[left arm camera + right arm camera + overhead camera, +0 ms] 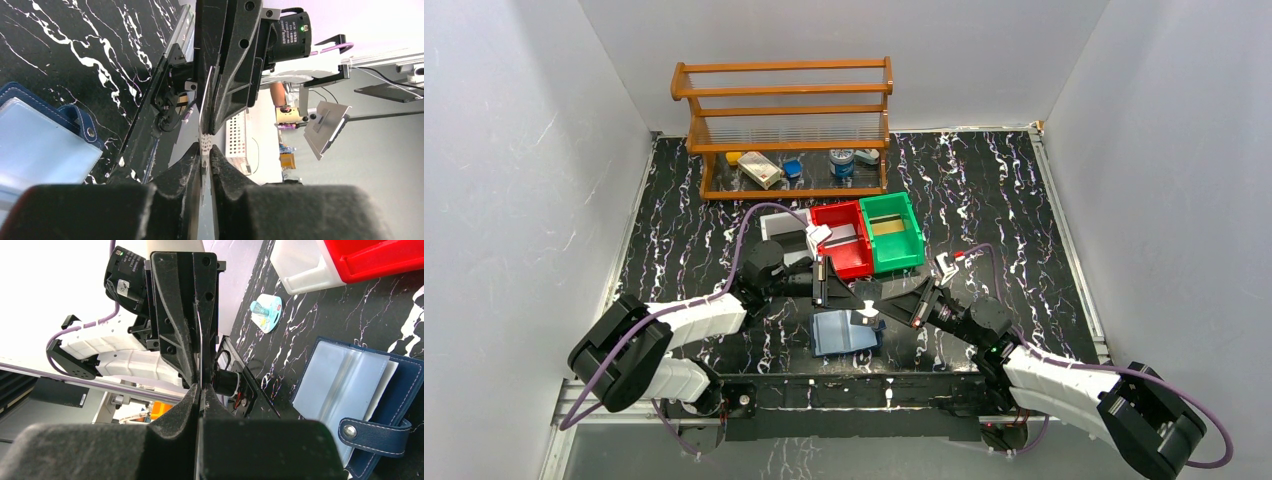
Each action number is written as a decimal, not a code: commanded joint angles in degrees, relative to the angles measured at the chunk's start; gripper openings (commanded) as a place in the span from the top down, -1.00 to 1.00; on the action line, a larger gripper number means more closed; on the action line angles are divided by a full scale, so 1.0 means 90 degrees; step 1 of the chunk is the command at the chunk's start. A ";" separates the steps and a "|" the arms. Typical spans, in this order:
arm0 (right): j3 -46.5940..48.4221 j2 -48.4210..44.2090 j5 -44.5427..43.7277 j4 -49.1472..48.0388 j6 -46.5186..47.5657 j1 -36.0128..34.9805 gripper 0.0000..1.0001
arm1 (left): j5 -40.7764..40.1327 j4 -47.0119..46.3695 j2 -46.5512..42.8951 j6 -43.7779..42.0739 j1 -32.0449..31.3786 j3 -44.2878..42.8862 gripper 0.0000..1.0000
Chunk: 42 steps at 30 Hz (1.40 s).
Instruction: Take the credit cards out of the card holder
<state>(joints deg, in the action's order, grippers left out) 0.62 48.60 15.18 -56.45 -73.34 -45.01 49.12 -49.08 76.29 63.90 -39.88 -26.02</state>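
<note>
The card holder [842, 335] [40, 140] [350, 390] lies open on the black marbled table near the front edge, showing its light blue clear sleeves and navy snap strap. Above it, a thin dark grey credit card [866, 306] [204, 142] [199, 340] is held edge-on between both grippers, which face each other tip to tip. My left gripper [852, 292] [206, 152] is shut on one end of the card. My right gripper [882, 303] [201, 390] is shut on the other end.
A red bin [844, 238], a green bin [894, 232] and a white bin [782, 224] stand just behind the grippers. A wooden rack [784, 120] with small items stands at the back. A white oval packet [267, 312] lies left of the card holder.
</note>
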 commanded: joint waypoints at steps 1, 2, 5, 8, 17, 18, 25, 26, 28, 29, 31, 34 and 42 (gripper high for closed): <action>-0.0152 -0.0008 0.0043 -0.0213 0.0079 0.0002 0.87 | -0.0262 -0.0452 -0.0303 0.0112 -0.0011 0.0073 0.87; -0.0170 -0.0009 0.0036 -0.0191 0.0086 0.0002 0.87 | -0.0324 -0.0453 -0.0318 0.0136 -0.0012 0.0094 0.89; -0.0184 -0.0014 0.0037 -0.0194 0.0092 0.0002 0.86 | -0.0363 -0.0460 -0.0340 0.0156 -0.0012 0.0130 1.00; -0.0191 -0.0044 0.0052 -0.0168 0.0085 0.0002 0.70 | -0.0369 -0.0457 -0.0351 0.0123 -0.0008 0.0130 1.00; -0.0264 -0.0681 -0.0435 0.0769 0.0039 0.0002 -0.34 | -0.0434 0.0705 -0.0541 -0.0814 -0.0011 -0.0127 1.00; -0.0265 -0.0790 -0.0495 0.0918 0.0050 0.0002 -0.42 | -0.0483 0.1194 -0.0614 -0.1151 -0.0009 -0.0249 1.00; -0.0302 -0.1543 -0.0993 0.1921 0.0069 0.0002 -0.71 | -0.1810 0.5033 -0.1218 -0.3919 -0.0009 -0.1635 1.00; -0.0301 -0.1623 -0.1031 0.1996 0.0072 0.0003 -0.74 | -0.2144 0.5365 -0.1263 -0.4236 -0.0012 -0.1781 1.00; -0.0286 -0.1746 -0.1105 0.2145 0.0082 0.0002 -0.78 | -0.2719 0.5945 -0.1338 -0.4761 -0.0012 -0.2028 1.00; -0.0277 -0.1790 -0.1139 0.2241 0.0101 0.0002 -0.80 | -0.2965 0.6168 -0.1367 -0.5017 -0.0008 -0.2138 1.00; -0.0264 -0.1833 -0.1194 0.2362 0.0125 0.0006 -0.82 | -0.3378 0.6459 -0.1419 -0.5472 -0.0008 -0.2272 1.00; -0.0255 -0.1805 -0.1229 0.2424 0.0122 0.0003 -0.84 | -0.3927 0.6728 -0.1464 -0.5997 -0.0011 -0.2423 1.00; -0.0172 -0.1548 -0.1283 0.2424 0.0185 0.0002 -0.85 | -0.4887 0.7122 -0.1493 -0.8171 -0.0017 -0.2562 1.00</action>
<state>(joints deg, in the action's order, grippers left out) 0.62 33.89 4.97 -32.97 -73.03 -45.01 11.62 11.99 64.49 4.16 -39.97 -47.29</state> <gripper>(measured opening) 0.925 0.010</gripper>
